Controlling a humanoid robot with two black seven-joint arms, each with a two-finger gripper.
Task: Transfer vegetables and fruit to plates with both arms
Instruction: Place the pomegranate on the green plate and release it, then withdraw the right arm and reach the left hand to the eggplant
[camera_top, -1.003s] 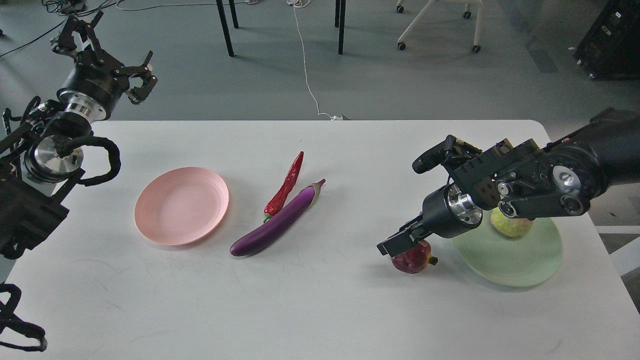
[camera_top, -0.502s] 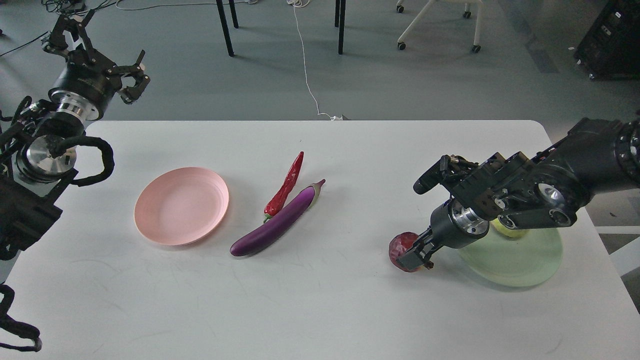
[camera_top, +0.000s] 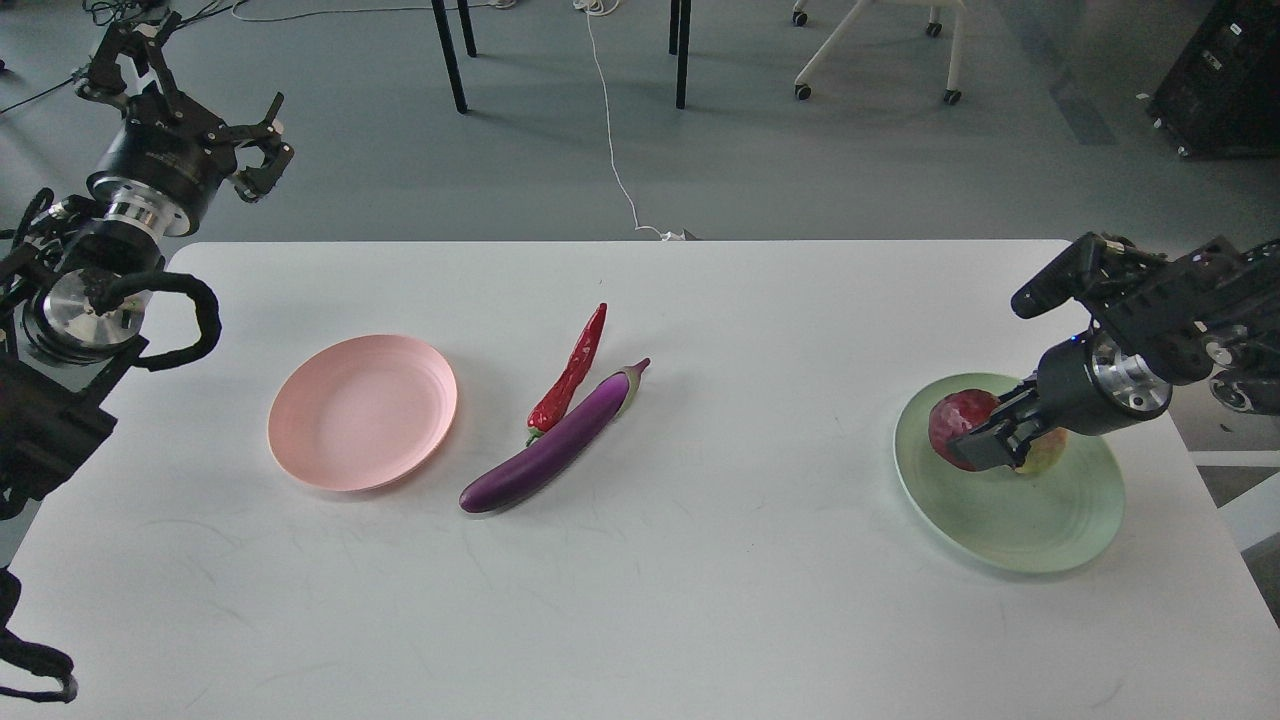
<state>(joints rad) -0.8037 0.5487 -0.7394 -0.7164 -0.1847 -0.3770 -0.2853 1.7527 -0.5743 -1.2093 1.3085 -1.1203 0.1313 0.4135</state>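
Now right tool (camera_top: 985, 448) seemingly gripping pomegranate (camera_top: 955, 423)

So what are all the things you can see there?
Table: one, white, fills the middle.
Pink plate: one, left side, bare.
Green plate: one, right side.
Chili: one, red, centre, beside the eggplant.
Eggplant: one, purple, centre.
Red fruit: one, over the green plate, in the right tool.
Yellow-green fruit: one, on the green plate, mostly hidden.
Chair legs: several, on the grey floor behind.
Left tool: black, open, raised beyond the table's left corner.
Right tool: black, gripping the red fruit.
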